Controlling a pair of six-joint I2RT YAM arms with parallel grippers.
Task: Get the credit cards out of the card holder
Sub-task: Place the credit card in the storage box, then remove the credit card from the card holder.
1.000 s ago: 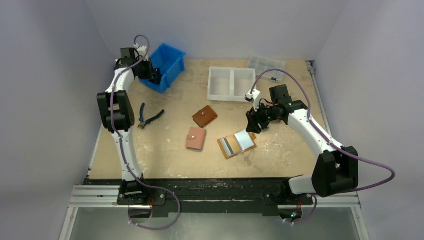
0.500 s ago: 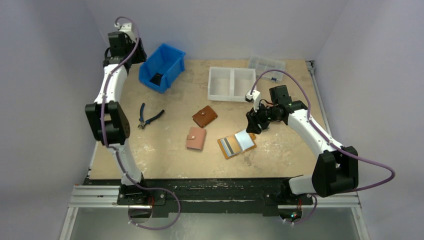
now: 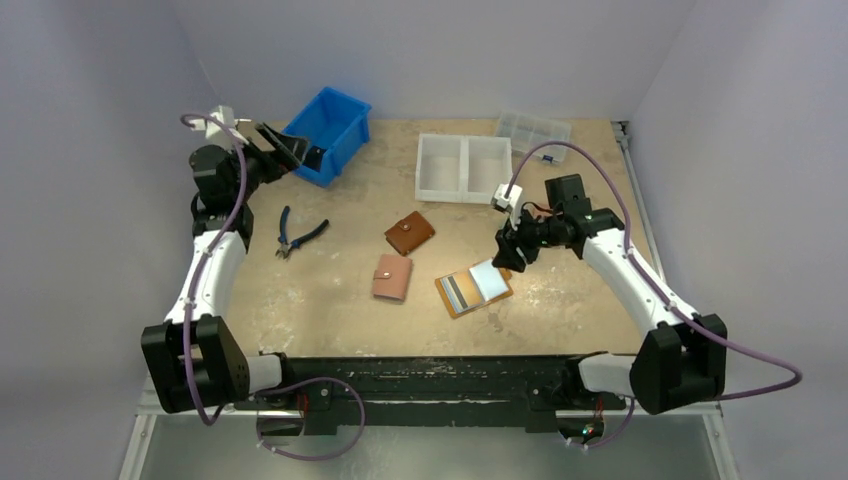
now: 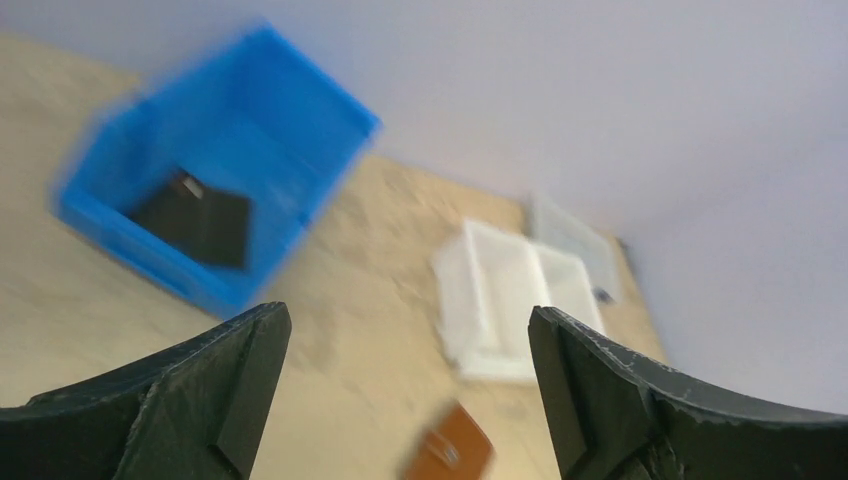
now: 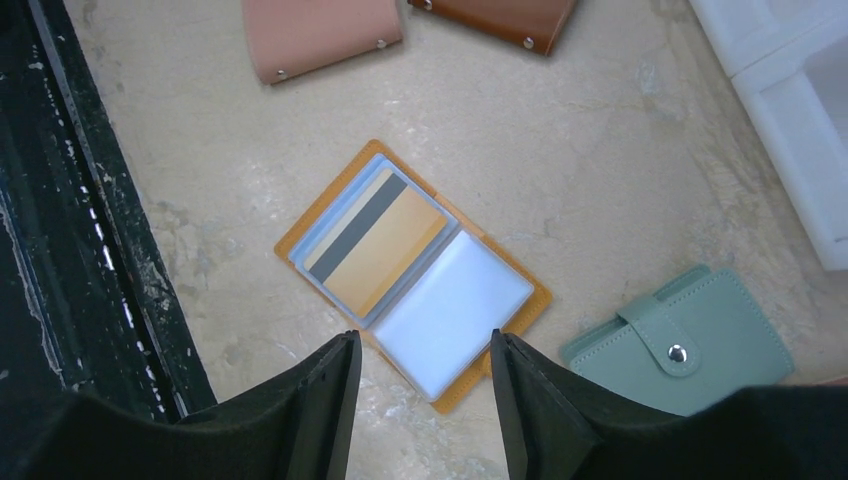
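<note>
The card holder (image 5: pixel 500 345) lies open on the table, mustard-orange with clear sleeves, also seen from above as card holder (image 3: pixel 473 290). An orange-yellow credit card (image 5: pixel 385 245) with a grey stripe sits in its left sleeve. The right sleeve (image 5: pixel 450 310) looks pale, and I cannot tell whether it holds a card. My right gripper (image 5: pixel 425 340) hovers open just above the holder's right half, nothing between its fingers. My left gripper (image 4: pixel 410 320) is open and empty, raised at the far left near the blue bin (image 3: pixel 325 133).
A dark flat thing (image 4: pixel 195 215) lies in the blue bin (image 4: pixel 220 190). A brown wallet (image 3: pixel 410 233), a pink wallet (image 3: pixel 392 277), pliers (image 3: pixel 300 235), a white two-part tray (image 3: pixel 463 167) and a clear box (image 3: pixel 533 128) lie around. A green wallet (image 5: pixel 680 340) sits beside the holder.
My left gripper went from shut to open while the left arm rose from the blue bin and stayed near it. The right arm has barely moved.
</note>
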